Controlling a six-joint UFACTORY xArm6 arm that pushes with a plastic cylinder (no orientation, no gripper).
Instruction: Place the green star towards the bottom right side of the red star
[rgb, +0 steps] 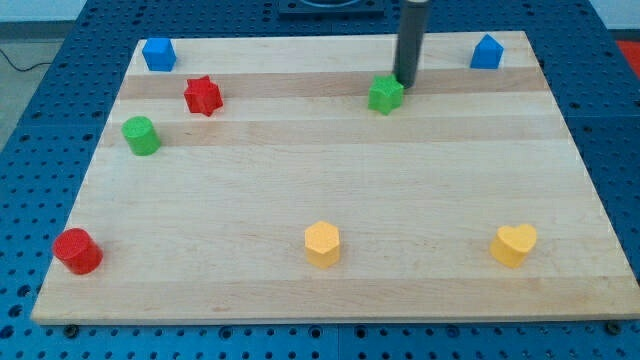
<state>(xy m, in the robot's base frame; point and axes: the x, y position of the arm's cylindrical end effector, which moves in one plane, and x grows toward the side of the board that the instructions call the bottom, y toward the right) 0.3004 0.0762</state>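
Note:
The green star (385, 95) lies on the wooden board (330, 180) near the view's top, right of centre. The red star (202, 96) lies far to its left, near the view's top left. My tip (406, 84) comes down from the view's top and sits right at the green star's upper right edge, touching or nearly touching it.
A green cylinder (141, 135) lies below and left of the red star. A blue block (159, 54) sits at the top left corner and another blue block (486, 52) at the top right. A red cylinder (77, 250), a yellow hexagon (322, 243) and a yellow heart (514, 244) lie along the bottom.

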